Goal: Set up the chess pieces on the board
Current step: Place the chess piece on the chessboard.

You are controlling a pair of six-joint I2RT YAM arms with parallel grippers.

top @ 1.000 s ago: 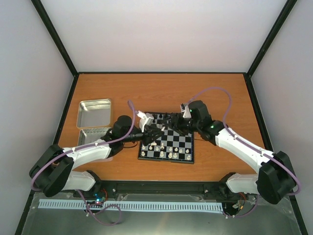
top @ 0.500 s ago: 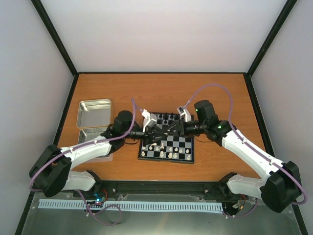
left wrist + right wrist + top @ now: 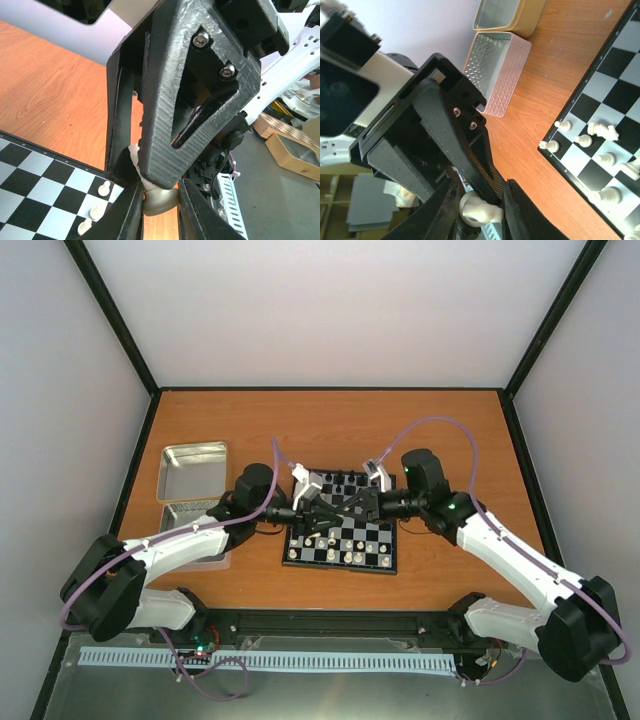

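Observation:
The board (image 3: 375, 558) lies mid-table, with black chessmen (image 3: 345, 480) on its far row and cream-white chessmen (image 3: 345, 555) on its near rows. My left gripper (image 3: 322, 511) and right gripper (image 3: 350, 506) meet tip to tip just above the board. One cream-white piece (image 3: 160, 201) sits between my left gripper's (image 3: 160, 215) fingers, with a right finger pressed against its upper part. The same piece (image 3: 480, 212) lies between my right gripper's (image 3: 480, 215) fingers. Both grippers look shut on it. Which chessman it is cannot be told.
A shiny metal tray (image 3: 192, 468) and a textured tin (image 3: 190, 515) stand left of the board; the tin (image 3: 497, 70) also shows in the right wrist view. Bare wood table surrounds the board. White pawns (image 3: 92, 212) stand at the board's edge.
The right gripper has swung from over the far rows to face the left one. The left gripper has lifted slightly. Their tips now meet on one white piece.

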